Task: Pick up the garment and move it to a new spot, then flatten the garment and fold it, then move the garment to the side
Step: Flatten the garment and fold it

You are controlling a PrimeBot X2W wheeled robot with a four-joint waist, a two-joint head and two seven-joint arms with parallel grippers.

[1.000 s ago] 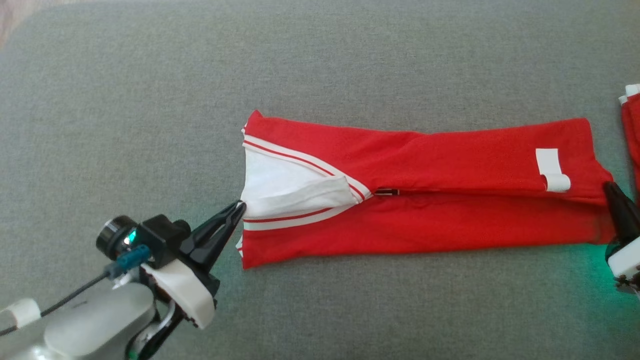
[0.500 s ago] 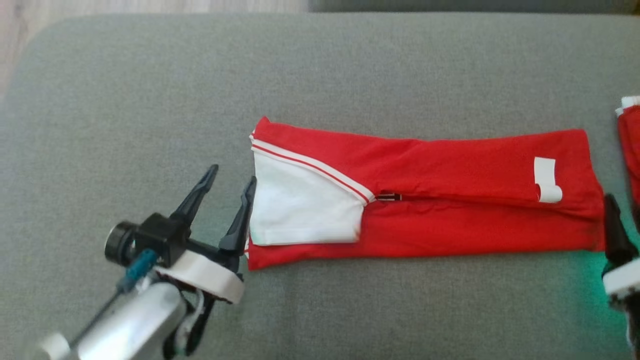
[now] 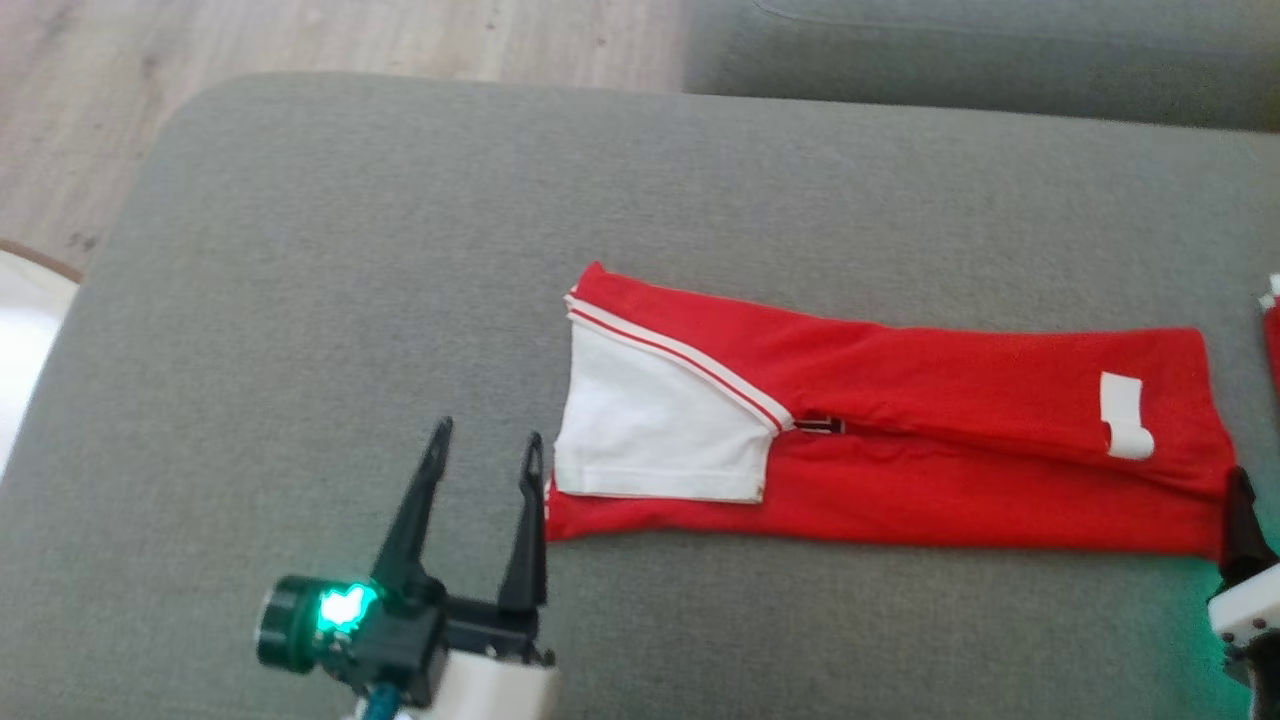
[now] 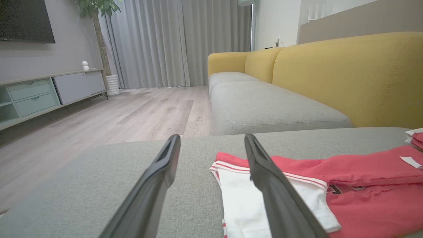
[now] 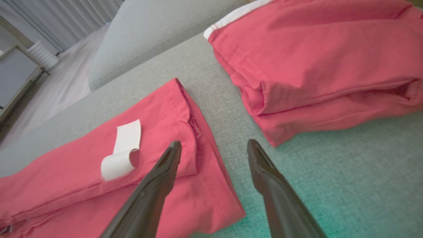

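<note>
The garment is red with a white sleeve and white trim. It lies folded into a long strip across the grey cushion, with a white label near its right end. My left gripper stands open and holds nothing, just left of the garment's white end; its right finger is close to the hem. In the left wrist view the left gripper is open beside the garment. My right gripper is open over the garment's right end, holding nothing.
A second folded red garment lies to the right of the strip, also at the head view's right edge. Wooden floor lies beyond the cushion's rounded left corner. Another grey cushion and a yellow sofa back stand behind.
Both grippers have gone from shut on the garment's ends to open, letting it go. The white sleeve now lies flat. My left gripper has drawn back; the camera has also shifted.
</note>
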